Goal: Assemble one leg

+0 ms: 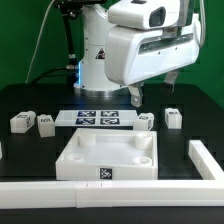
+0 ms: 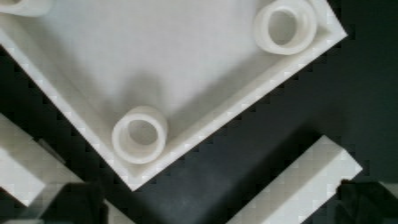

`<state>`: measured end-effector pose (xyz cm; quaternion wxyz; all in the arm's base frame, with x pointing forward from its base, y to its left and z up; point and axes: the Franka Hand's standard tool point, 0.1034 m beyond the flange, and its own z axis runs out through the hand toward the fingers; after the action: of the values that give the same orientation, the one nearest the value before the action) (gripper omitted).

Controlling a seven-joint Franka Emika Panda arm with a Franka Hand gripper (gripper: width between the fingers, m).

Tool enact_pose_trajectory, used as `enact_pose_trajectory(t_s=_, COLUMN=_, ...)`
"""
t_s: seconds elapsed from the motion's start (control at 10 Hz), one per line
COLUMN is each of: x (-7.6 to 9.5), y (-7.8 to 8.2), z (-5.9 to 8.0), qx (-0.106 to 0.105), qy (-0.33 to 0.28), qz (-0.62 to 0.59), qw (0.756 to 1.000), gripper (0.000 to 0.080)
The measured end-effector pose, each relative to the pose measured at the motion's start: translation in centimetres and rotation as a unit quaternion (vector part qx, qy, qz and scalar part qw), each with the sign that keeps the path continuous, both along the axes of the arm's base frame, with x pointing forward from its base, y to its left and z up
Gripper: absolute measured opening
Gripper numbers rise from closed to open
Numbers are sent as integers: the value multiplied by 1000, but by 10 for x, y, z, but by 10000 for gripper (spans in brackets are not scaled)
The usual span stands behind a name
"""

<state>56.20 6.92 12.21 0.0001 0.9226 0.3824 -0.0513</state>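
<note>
Four small white tagged blocks lie loose in a row: one leg [image 1: 20, 122] and another leg [image 1: 45, 123] at the exterior view's left, a third leg [image 1: 146, 121] and a fourth leg [image 1: 172, 117] at its right.

The marker board [image 1: 98, 118] lies flat on the black tabletop [image 1: 30, 100], just to the exterior view's left of the hand [image 1: 135, 98]. The white square tray [image 1: 75, 168] sits near the hand, closer to the exterior camera. The wrist view shows 3 round corner bosses [image 2: 139, 133] in it.
</note>
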Motion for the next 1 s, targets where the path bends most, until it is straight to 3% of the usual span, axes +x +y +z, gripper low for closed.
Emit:
enact_pose_trajectory(t_s=0.8, x=-1, y=-1, z=0, qx=-2, qy=0, qz=3, qw=1000, gripper=650)
enact_pose_trajectory(t_s=0.9, x=-6, y=-5, z=0, qx=2, qy=-1, qz=37, qw=999, gripper=650)
enact_pose_trajectory(t_s=1.0, x=-16, y=-11, z=-8, qx=11, qy=-11, qz=76, qw=997, gripper=650)
